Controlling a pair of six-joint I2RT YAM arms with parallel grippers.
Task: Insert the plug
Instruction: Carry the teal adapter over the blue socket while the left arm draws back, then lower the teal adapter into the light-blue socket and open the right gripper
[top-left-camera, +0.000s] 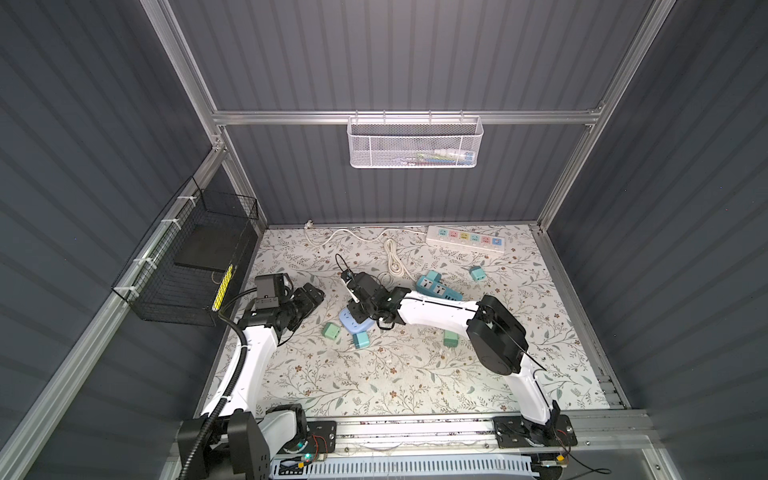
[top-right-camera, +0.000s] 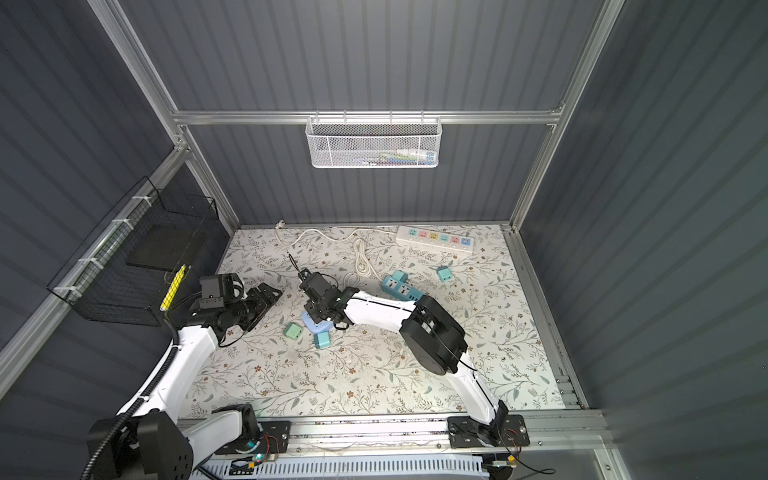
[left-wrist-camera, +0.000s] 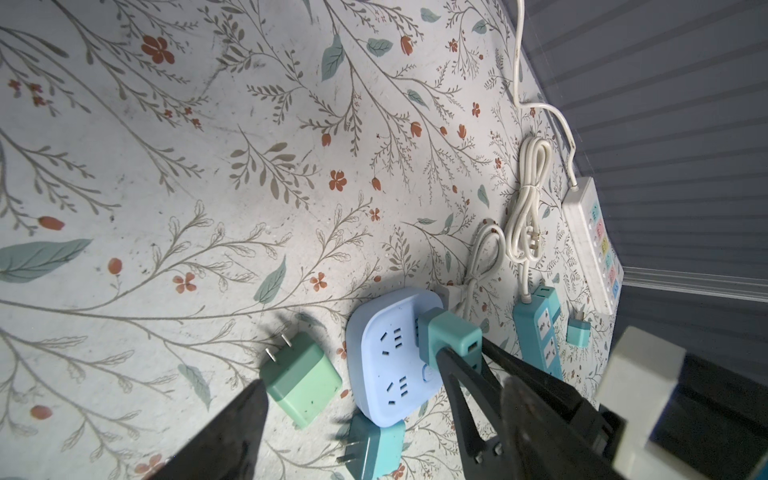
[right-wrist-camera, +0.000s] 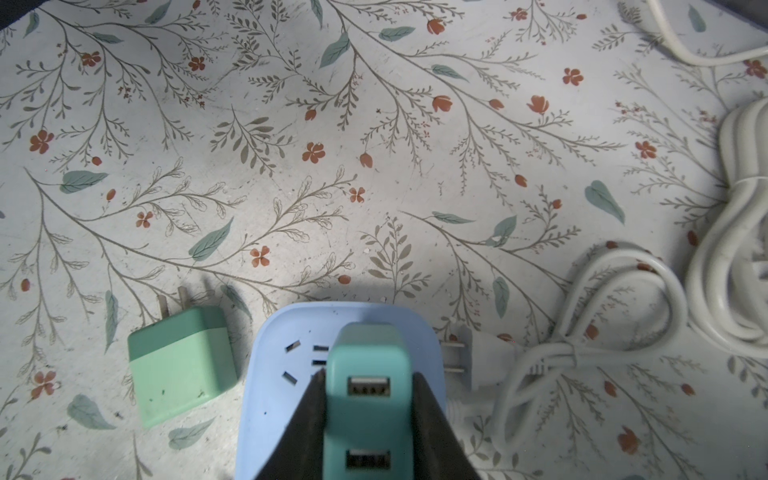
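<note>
A teal two-port USB plug (right-wrist-camera: 368, 386) stands upright on the light blue square socket block (right-wrist-camera: 282, 399). My right gripper (right-wrist-camera: 369, 376) is shut on its two sides. The plug's prongs are hidden against the block's face. In the left wrist view the same plug (left-wrist-camera: 446, 336) sits at the block's (left-wrist-camera: 386, 353) edge, between the right arm's black fingers (left-wrist-camera: 457, 395). My left gripper (left-wrist-camera: 384, 386) is open and holds nothing. In both top views it hangs left of the block (top-left-camera: 347, 321), apart from it. The right gripper (top-left-camera: 354, 308) covers the plug there.
A mint plug (right-wrist-camera: 180, 365) lies left of the block and a teal plug (left-wrist-camera: 378, 451) at its near corner. A white bundled cable (right-wrist-camera: 582, 345) lies to its right. A teal power strip (top-left-camera: 438, 289) and a white power strip (top-left-camera: 465, 239) sit farther back.
</note>
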